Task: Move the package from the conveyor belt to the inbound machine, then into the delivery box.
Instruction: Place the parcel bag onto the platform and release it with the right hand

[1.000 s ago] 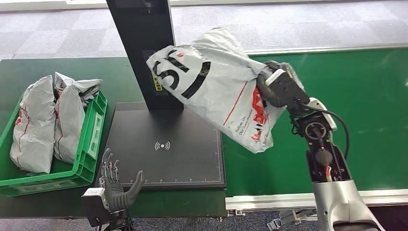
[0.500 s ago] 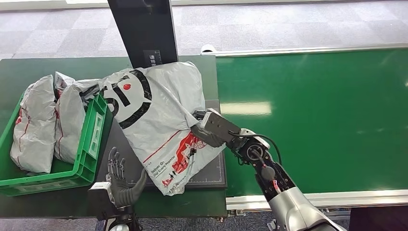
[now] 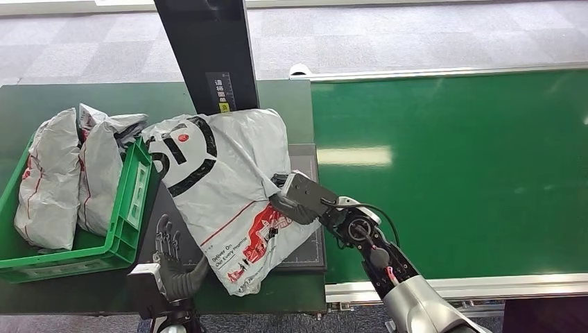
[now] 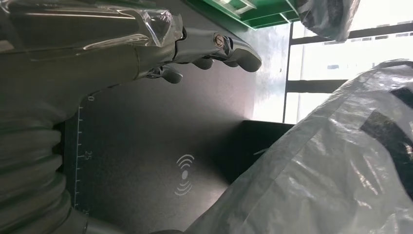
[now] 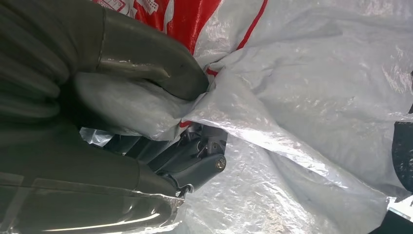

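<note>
Green crate (image 3: 132,208) holds two grey bags (image 3: 52,180). Right hand (image 3: 298,198) fingers clamped on package (image 3: 229,173) printed "Deliver On Our Every Promise"; left hand (image 3: 170,267) fingers apart.

- Lying side by side in the green crate: two grey parcels (image 3: 52,177) (image 3: 104,170).
- Stretching beyond the belt: grey tiled floor (image 3: 388,35).

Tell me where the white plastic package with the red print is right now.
In the head view, the white plastic package is above the black scanner platform, beside the green crate, gripped by the right hand.
</note>
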`<state>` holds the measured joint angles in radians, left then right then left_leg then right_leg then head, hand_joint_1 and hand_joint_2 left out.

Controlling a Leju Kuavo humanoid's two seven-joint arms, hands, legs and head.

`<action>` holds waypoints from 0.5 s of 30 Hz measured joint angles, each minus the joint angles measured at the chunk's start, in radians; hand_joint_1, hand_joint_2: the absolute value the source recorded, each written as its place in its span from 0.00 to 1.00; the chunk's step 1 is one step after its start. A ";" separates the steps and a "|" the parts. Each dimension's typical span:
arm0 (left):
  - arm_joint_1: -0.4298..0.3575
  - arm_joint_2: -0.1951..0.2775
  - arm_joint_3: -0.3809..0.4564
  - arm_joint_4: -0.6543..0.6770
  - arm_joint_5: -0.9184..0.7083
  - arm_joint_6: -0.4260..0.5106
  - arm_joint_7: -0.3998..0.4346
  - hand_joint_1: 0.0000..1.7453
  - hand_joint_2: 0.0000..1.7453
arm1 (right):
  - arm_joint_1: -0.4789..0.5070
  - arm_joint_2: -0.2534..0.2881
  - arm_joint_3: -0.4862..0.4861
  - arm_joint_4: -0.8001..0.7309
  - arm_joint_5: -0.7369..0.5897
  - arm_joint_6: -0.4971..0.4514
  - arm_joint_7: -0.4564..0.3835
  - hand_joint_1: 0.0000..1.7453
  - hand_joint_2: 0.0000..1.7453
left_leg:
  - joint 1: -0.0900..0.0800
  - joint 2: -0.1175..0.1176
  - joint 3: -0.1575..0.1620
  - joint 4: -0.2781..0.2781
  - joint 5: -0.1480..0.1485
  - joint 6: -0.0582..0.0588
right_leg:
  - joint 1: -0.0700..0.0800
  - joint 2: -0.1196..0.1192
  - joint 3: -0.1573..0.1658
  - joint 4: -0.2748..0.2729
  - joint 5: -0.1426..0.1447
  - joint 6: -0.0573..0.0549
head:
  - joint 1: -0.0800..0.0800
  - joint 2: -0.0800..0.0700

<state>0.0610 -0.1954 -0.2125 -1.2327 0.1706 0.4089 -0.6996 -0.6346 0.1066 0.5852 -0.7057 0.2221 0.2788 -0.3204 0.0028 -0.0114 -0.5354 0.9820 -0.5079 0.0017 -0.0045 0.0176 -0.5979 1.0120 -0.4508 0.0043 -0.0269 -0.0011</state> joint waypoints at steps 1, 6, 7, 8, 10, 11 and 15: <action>0.010 0.003 0.000 -0.017 -0.006 0.006 0.000 0.00 1.00 | 0.011 -0.003 0.004 0.000 -0.009 -0.012 -0.005 0.00 1.00 | 0.000 0.000 0.000 0.000 0.000 0.000 | 0.000 0.000 0.000 0.000 0.000 0.000 | 0.000 0.000; 0.063 0.037 0.004 -0.131 -0.052 0.032 -0.002 0.00 1.00 | 0.065 -0.031 0.003 -0.043 -0.047 -0.056 -0.003 0.00 1.00 | 0.000 0.000 0.000 0.000 0.000 0.000 | 0.000 0.000 0.000 0.000 0.000 0.000 | 0.000 0.000; 0.069 0.042 0.006 -0.146 -0.054 0.033 -0.002 0.00 1.00 | 0.070 -0.035 0.003 -0.052 -0.049 -0.057 -0.001 0.00 1.00 | 0.000 0.000 0.000 0.000 -0.001 0.000 | 0.000 0.000 0.000 0.000 0.000 0.000 | 0.000 0.000; 0.074 0.047 0.007 -0.158 -0.058 0.035 -0.002 0.00 1.00 | 0.074 -0.039 0.002 -0.060 -0.051 -0.059 0.001 0.00 1.00 | 0.000 0.000 0.000 0.000 -0.001 0.000 | 0.000 0.000 0.000 0.000 0.000 0.000 | 0.000 0.000; 0.080 0.066 0.005 -0.199 -0.111 0.067 -0.002 0.00 1.00 | 0.087 -0.048 -0.004 -0.085 -0.060 -0.077 -0.006 0.00 1.00 | 0.000 0.000 0.000 0.000 0.000 0.000 | 0.000 0.000 0.000 0.000 0.000 0.000 | 0.000 0.000; 0.078 0.082 0.003 -0.229 -0.159 0.087 -0.002 0.00 1.00 | 0.098 -0.055 -0.011 -0.106 -0.066 -0.092 -0.010 0.00 1.00 | 0.000 -0.001 0.000 0.000 0.000 0.000 | 0.000 -0.001 0.000 0.000 0.000 0.000 | 0.000 0.000; 0.023 0.155 0.029 -0.351 -0.338 0.056 0.004 0.00 1.00 | 0.153 -0.089 -0.070 -0.241 -0.078 -0.120 0.000 0.00 1.00 | 0.000 -0.002 0.000 0.000 0.000 -0.001 | 0.001 -0.003 0.001 0.000 0.000 0.000 | 0.000 0.000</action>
<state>0.0835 -0.0399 -0.1831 -1.5841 -0.1670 0.4645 -0.6956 -0.4820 0.0173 0.5148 -0.9469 0.1443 0.1586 -0.3203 0.0032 -0.0138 -0.5351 0.9820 -0.5076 0.0012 -0.0037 0.0148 -0.5972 1.0119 -0.4507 0.0040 -0.0269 -0.0011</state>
